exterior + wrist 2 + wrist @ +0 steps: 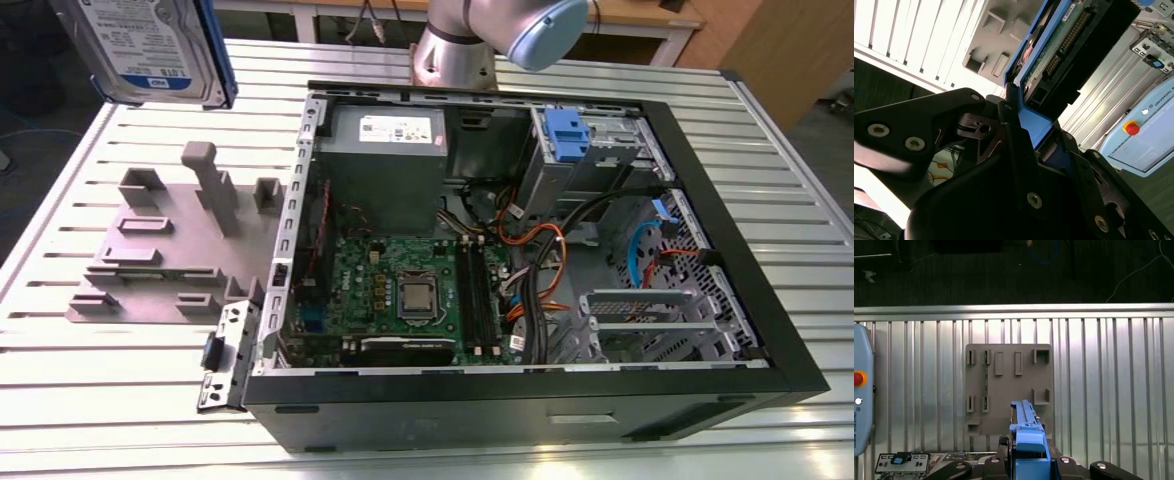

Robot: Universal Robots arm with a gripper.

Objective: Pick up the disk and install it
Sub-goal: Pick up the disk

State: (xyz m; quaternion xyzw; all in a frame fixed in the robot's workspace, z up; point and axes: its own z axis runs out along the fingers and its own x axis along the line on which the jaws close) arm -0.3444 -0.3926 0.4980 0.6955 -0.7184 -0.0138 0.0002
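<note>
A: Step in hand?
B: Carrying, by the look of it. Holds the disk point(150, 50) high at the exterior view's left, above the slatted table point(80, 400) and well apart from the open computer case point(534, 410).
A: And the jaws?
B: Shut tight on the disk's blue carrier edge, as seen at the gripper point(1023, 119) in the second wrist view.
A: Anything underneath?
B: Looks straight down on a grey fixture point(1004, 390) in the first wrist view, just past the carrier's blue edge.
A: Installed yet?
B: Not yet. Nowhere near the drive cage point(614, 150) at the case's far corner.
A: Next move calls for what?
B: Probably a firm hold, clearance over the case wall, and squaring the carrier to the cage's opening.
</note>
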